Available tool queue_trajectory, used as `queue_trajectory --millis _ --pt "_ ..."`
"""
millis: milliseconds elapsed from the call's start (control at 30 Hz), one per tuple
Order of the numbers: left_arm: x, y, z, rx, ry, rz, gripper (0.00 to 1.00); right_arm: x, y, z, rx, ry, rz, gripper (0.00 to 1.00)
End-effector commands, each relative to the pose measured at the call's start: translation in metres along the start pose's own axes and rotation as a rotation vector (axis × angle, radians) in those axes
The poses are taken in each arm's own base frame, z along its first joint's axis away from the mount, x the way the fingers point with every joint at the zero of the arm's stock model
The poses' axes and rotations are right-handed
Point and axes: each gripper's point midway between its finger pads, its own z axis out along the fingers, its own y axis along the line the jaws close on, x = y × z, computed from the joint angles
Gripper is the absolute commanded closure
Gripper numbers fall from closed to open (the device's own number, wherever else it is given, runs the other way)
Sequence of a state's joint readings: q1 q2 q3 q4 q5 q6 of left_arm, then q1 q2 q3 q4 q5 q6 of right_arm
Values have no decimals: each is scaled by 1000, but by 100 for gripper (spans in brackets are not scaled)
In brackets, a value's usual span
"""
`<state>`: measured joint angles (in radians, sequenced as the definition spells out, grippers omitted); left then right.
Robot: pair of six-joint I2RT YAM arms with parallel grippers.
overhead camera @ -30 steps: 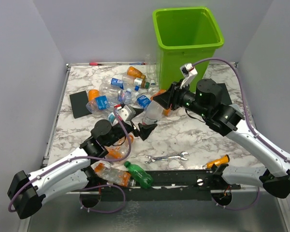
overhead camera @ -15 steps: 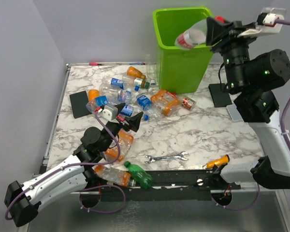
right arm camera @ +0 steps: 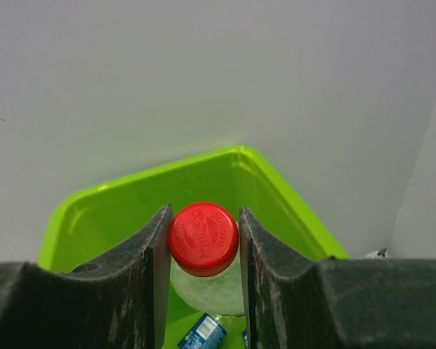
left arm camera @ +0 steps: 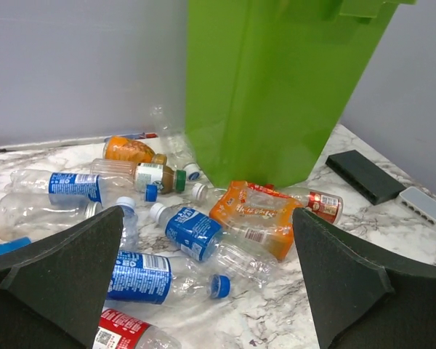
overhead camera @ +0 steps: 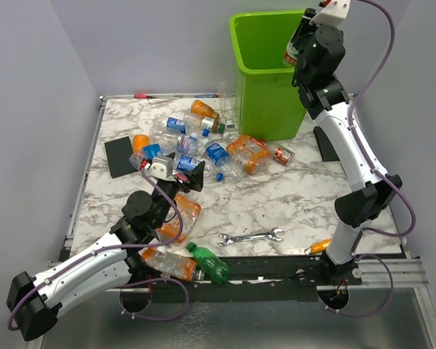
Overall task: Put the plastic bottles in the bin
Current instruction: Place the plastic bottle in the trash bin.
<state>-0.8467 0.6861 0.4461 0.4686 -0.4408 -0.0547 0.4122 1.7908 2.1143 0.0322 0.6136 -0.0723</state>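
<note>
Right wrist view showed you the right gripper [right arm camera: 203, 218] clamped on the top of a clear bottle [right arm camera: 203, 238] with a red cap. The bottle hung neck up, directly above the open mouth of the bin [right arm camera: 109, 200]. In the top view your left gripper [overhead camera: 193, 171] hung low with its jaws wide apart and nothing between them, over the heap of bottles [overhead camera: 182, 134] on the table to the left of the bin. A crushed orange bottle [left arm camera: 258, 218] lay just in front of the bin. A blue-labelled bottle [left arm camera: 196, 234] lay beside it, a little farther from the bin.
</note>
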Motion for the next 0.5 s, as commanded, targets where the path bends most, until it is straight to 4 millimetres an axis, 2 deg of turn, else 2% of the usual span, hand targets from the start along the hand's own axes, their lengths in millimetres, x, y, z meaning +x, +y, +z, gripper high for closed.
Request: queue_trajectory --millis 0,33,67,100,200,233,300,467 --pt "5 6 0 -32 19 29 1 2 3 11 -43 15 113 100" --pt "6 5 1 -30 23 31 1 15 9 12 -69 49 106 100" --pt "7 4 2 -25 28 33 1 24 14 12 -90 78 104 95" --pt "8 4 2 -23 30 34 1 32 17 11 -103 103 104 87" --pt "9 3 3 -21 35 36 1 44 27 9 -149 146 104 42" --pt "9 3 3 -23 35 38 1 46 29 8 -161 155 105 32" --pt "10 5 3 -30 37 42 1 45 32 5 -180 165 109 23" --pt "14 7 5 -43 50 57 1 20 39 -6 -255 153 159 16"
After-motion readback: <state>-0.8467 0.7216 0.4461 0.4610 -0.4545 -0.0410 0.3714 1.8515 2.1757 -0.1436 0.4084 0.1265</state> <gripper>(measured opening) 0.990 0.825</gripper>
